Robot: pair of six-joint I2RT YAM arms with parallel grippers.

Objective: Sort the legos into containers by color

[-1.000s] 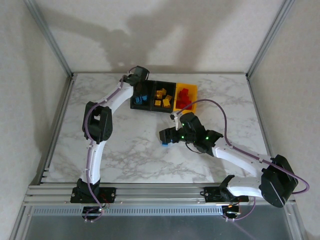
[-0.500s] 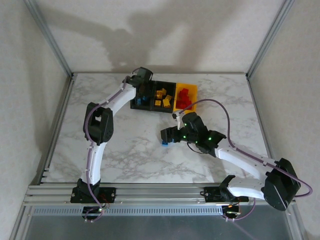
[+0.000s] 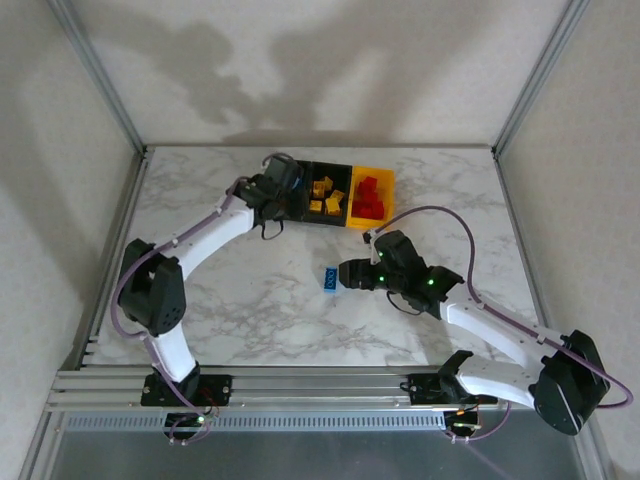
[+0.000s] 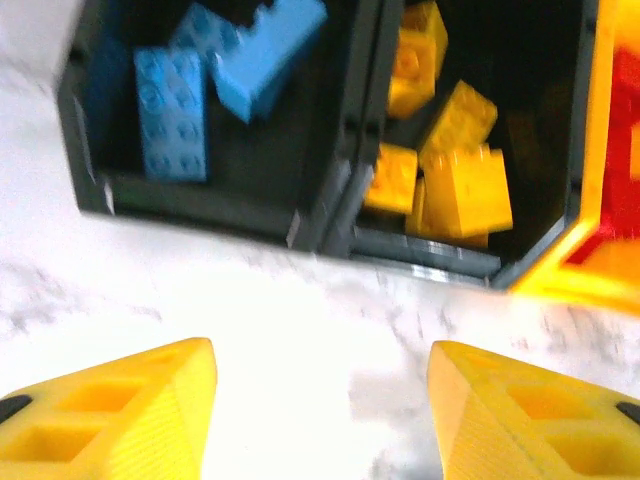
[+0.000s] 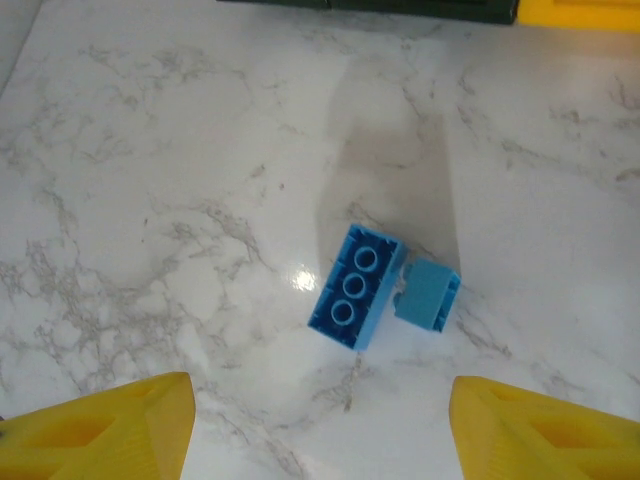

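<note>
Two blue legos lie on the marble, an upturned long one (image 5: 357, 286) touching a small one (image 5: 427, 294); from above they show as a single blue spot (image 3: 329, 277). My right gripper (image 5: 320, 425) is open just short of them, nothing between its fingers; from above it (image 3: 346, 275) sits to their right. Three containers stand in a row: a black bin (image 4: 220, 190) of blue legos (image 4: 172, 110), a black bin (image 3: 325, 195) of yellow legos (image 4: 455, 185), and a yellow bin (image 3: 370, 195) of red ones. My left gripper (image 4: 320, 400) is open and empty over the table before the bins.
The bins stand at the back middle of the marble table (image 3: 250, 300). Metal frame posts (image 3: 100, 75) and white walls close in the sides and back. Bare marble lies left of and in front of the loose blue legos.
My left gripper has drawn back from over the blue-lego bin toward me, opening wider, its elbow swinging left. The right gripper has backed off to the right, uncovering the blue legos.
</note>
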